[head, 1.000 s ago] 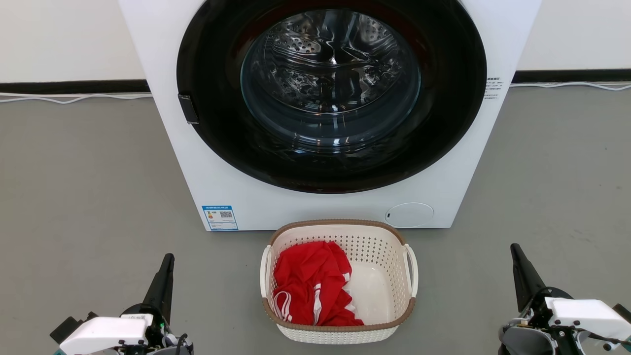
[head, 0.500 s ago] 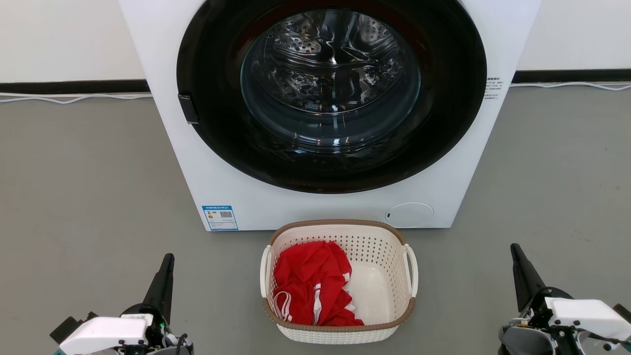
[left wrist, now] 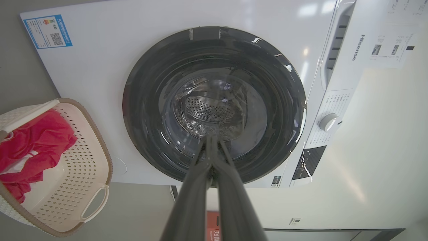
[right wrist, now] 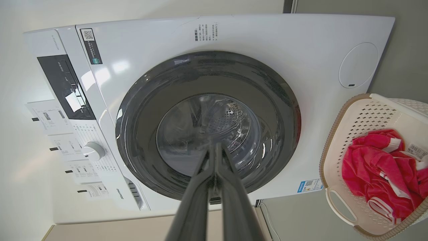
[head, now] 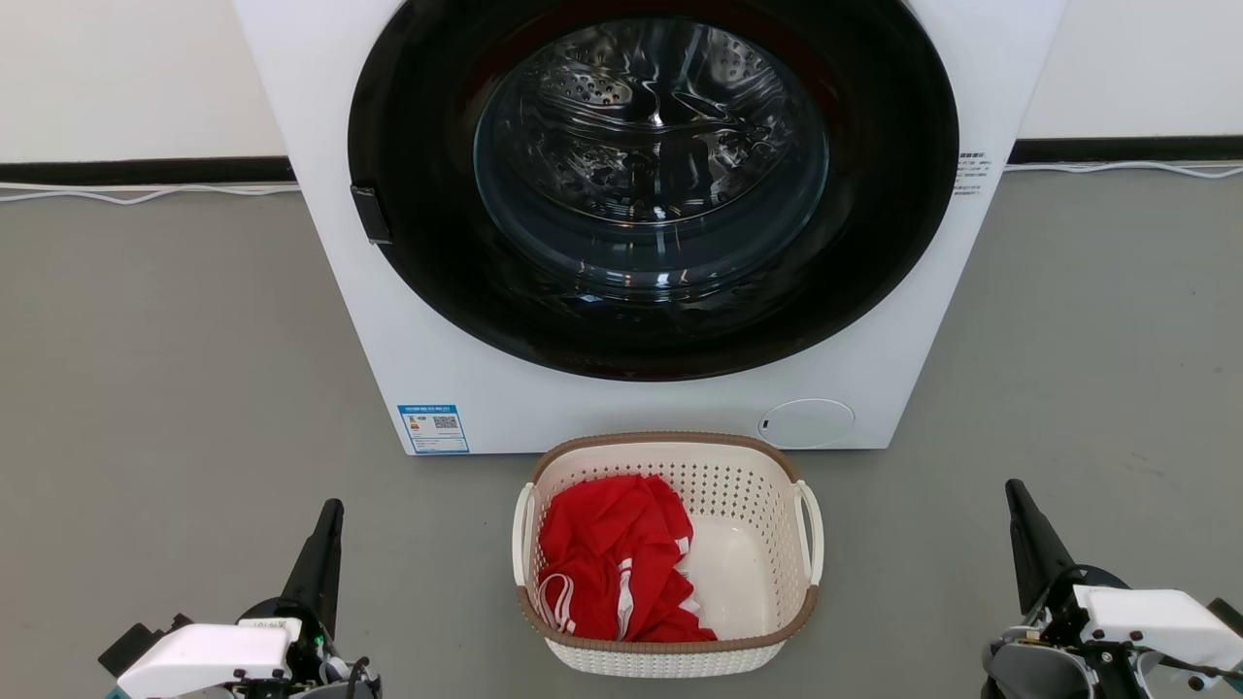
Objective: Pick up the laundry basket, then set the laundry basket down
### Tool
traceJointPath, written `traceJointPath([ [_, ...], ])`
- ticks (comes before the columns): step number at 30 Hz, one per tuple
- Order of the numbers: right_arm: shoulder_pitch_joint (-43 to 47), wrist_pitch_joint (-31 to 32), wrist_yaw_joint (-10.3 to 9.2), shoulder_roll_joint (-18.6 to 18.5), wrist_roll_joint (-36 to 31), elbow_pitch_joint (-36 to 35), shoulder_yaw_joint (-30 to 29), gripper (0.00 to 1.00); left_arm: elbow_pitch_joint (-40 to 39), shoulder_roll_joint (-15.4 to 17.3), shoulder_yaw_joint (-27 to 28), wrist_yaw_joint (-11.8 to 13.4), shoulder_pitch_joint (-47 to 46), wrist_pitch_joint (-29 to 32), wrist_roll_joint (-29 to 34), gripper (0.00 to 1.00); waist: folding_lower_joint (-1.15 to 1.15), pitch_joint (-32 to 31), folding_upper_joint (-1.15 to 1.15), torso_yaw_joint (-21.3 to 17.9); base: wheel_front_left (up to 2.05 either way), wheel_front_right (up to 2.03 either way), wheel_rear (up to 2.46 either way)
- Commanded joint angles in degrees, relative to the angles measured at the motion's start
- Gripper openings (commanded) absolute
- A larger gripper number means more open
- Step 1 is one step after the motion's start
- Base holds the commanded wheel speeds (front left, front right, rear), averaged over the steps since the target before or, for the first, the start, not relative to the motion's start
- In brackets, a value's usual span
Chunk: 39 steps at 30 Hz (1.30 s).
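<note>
The laundry basket (head: 748,476) stands on the grey floor just in front of the washing machine, cream-white and perforated with a brown rim and white loop handles. A crumpled red garment (head: 612,563) lies in its left half. My left gripper (head: 332,510) is at the lower left, well apart from the basket, its fingers pressed together and empty. My right gripper (head: 1014,487) is at the lower right, likewise shut, empty and apart from the basket. The left wrist view has the basket (left wrist: 83,160) at its left edge, the right wrist view has the basket (right wrist: 364,117) at its right edge.
A white front-loading washing machine (head: 408,320) with a closed dark round door (head: 651,184) rises right behind the basket. White cables (head: 146,194) run along the wall's black skirting. Open grey floor (head: 175,369) lies on both sides of the basket.
</note>
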Motion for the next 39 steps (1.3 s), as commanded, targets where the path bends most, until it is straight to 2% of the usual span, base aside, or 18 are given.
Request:
traceJointPath([
  [1, -2.2, 0.4, 0.41, -0.6, 0.4, -1.8, 1.1, 0.0, -1.7, 0.6, 1.7, -0.4, -3.2, 0.3, -0.3, 0.0, 0.0, 0.0, 0.0, 0.0, 0.0, 0.0, 0.0],
  [35, -2.2, 0.4, 0.41, -0.6, 0.4, -1.8, 1.1, 0.0, -1.7, 0.6, 1.7, -0.4, -3.2, 0.3, -0.3, 0.0, 0.0, 0.0, 0.0, 0.0, 0.0, 0.0, 0.0],
  [36, 0.1, 0.0, -0.01, 0.0, 0.0, 0.2, 0.0, 1.0, 0.2, 0.0, 0.0, 0.0, 0.1, 0.0, 0.0, 1.0, 0.0, 0.0, 0.0, 0.0, 0.0, 0.0, 0.0],
  [39, 1.3, -0.1, -0.03, 0.4, 0.0, 2.0, 0.2, 1.0, 2.1, -0.5, -0.1, 0.0, 1.5, -0.1, 0.0, 1.0, 0.0, 0.0, 0.0, 0.0, 0.0, 0.0, 0.0],
])
